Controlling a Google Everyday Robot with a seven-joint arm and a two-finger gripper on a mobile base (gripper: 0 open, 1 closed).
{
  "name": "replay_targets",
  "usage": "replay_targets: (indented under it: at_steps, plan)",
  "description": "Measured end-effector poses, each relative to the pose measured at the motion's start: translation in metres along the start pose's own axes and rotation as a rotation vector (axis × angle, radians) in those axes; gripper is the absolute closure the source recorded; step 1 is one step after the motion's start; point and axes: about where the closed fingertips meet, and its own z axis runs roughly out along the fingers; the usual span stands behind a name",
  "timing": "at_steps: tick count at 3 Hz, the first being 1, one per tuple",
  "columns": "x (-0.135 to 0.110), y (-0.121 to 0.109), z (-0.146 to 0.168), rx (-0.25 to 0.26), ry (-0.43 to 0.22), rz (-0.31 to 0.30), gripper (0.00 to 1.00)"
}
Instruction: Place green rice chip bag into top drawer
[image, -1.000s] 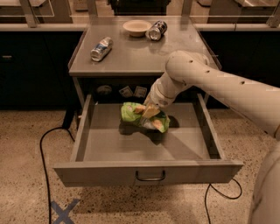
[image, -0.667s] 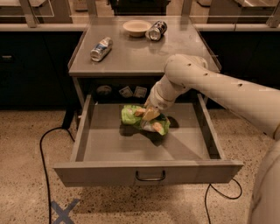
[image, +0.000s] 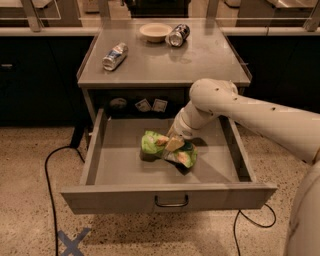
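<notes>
The green rice chip bag (image: 156, 142) is inside the open top drawer (image: 165, 197), near the middle of its floor, crumpled and low over the grey bottom. My gripper (image: 174, 145) reaches down into the drawer from the right and is shut on the bag's middle, with a tan finger (image: 175, 143) lying across it. The drawer is pulled far out, and its dark curved handle (image: 171, 202) shows on the front panel.
On the table top (image: 200, 65) above lie a silver can (image: 115, 55) at the left, a small white bowl (image: 155, 32) and another can (image: 178, 35) at the back. A black cable (image: 50, 185) runs over the floor at the left. A blue cross (image: 72, 242) marks the floor.
My gripper and the bag have moved down and a little toward the drawer's front. The drawer and the things on the table have not moved.
</notes>
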Motion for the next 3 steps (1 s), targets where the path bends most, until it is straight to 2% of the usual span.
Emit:
replay_targets:
  at_steps: [1, 3]
  plan:
    - [0.0000, 0.0000, 0.0000, 0.000, 0.000, 0.000, 0.82]
    - [0.0000, 0.0000, 0.0001, 0.000, 0.000, 0.000, 0.35]
